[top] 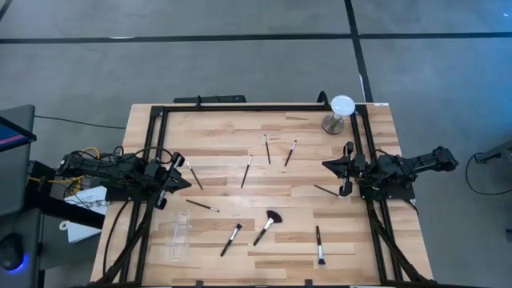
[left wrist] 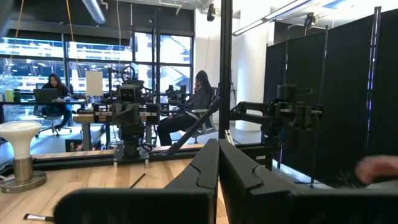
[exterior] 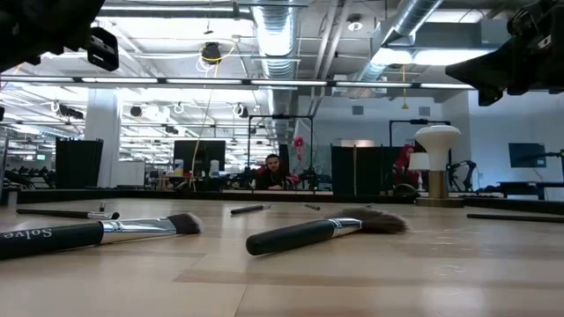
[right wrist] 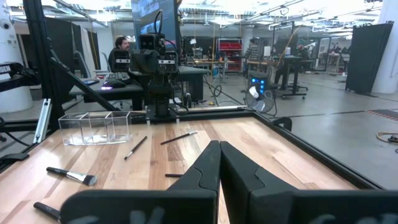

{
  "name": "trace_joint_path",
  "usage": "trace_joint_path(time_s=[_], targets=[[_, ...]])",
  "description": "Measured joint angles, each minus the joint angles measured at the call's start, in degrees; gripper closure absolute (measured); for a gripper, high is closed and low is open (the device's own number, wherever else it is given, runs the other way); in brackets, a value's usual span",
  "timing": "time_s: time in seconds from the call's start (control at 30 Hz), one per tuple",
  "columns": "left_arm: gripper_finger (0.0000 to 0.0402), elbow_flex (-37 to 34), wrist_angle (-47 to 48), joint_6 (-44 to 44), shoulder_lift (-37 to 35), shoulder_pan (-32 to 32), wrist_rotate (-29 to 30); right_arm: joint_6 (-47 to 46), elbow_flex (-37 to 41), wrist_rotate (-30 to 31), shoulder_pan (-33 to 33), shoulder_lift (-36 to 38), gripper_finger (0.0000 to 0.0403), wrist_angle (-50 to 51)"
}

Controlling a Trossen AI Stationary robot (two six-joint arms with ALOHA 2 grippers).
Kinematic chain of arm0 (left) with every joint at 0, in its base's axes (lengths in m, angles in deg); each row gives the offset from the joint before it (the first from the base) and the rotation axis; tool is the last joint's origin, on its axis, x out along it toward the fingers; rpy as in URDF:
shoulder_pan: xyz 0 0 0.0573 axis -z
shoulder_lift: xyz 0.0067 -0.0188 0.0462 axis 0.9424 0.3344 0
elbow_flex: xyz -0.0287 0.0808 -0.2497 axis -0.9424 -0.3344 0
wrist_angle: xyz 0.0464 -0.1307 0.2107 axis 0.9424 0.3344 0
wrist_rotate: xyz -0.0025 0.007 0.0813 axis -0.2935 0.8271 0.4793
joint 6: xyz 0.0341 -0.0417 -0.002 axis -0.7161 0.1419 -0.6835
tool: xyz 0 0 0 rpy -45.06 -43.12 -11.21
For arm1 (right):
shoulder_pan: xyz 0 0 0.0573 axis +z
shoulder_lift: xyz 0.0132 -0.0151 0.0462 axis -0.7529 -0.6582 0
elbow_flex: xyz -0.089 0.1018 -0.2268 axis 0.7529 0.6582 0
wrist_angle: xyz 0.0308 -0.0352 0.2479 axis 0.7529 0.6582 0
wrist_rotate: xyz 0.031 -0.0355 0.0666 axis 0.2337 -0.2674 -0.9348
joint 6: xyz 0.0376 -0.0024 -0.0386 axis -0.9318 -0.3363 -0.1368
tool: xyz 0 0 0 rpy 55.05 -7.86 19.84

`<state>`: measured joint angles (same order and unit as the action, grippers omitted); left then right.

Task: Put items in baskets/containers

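From the high view, the wooden worktop (top: 216,152) is carrying the makeup brushes, which are lying scattered and apart from each other. The fan brush (top: 267,225) is lying near the front middle, with another brush (top: 231,238) beside it on the left and one more (top: 319,245) on the right. Thin brushes (top: 247,170) are lying around the middle of the worktop. The clear tray (top: 179,238) is standing at the front left corner, and no brush is lying in it. The left hand (top: 184,171) is hanging at the left edge, closed and holding nothing. The right hand (top: 330,166) is hanging at the right edge, also closed and empty. A white disc on a stand (top: 339,113) is standing at the back right.

In the low view, two brushes are lying close to the camera, the fan brush (exterior: 326,231) and a brush with a silver ferrule (exterior: 97,232). A person (exterior: 274,173) is sitting far behind.

In the left wrist view, the left fingers (left wrist: 202,174) are pressing together, and the right arm (left wrist: 129,121) is facing them.

In the right wrist view, the right fingers (right wrist: 205,169) are pressing together too. The clear tray (right wrist: 95,127) is standing across the worktop, near the left arm (right wrist: 155,78).
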<state>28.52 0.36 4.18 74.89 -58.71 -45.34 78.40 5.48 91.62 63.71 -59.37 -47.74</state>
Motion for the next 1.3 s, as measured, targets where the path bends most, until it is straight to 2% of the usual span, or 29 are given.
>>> trace_joint_path(time_s=[0.3,0.6,0.9,1.0,1.13,1.3], targets=[[0.0394,0.00,-0.28,0.06,0.00,0.00,-0.01,0.01,0.00,0.00,0.00,0.02,0.0403,-0.01],[0.0394,0.00,-2.67,5.15,-0.03,-0.01,-0.02,0.49,0.00,0.11,-0.02,0.00,0.0403,-0.18],[0.0394,-0.01,-4.76,5.16,-0.01,-0.01,0.04,1.98,0.07,1.39,-0.02,0.00,0.0403,-11.72],[0.0394,0.00,-8.44,4.70,0.01,-0.05,2.52,-0.25,0.07,1.41,0.00,0.00,0.0403,-15.18],[0.0394,0.00,-9.91,4.52,0.97,-0.76,10.25,-1.76,0.02,1.24,-0.65,-0.13,0.0403,-15.24],[0.0394,0.00,-9.86,4.74,8.46,-2.16,14.88,-4.11,0.02,1.65,-2.07,-1.87,0.0403,-13.99]])
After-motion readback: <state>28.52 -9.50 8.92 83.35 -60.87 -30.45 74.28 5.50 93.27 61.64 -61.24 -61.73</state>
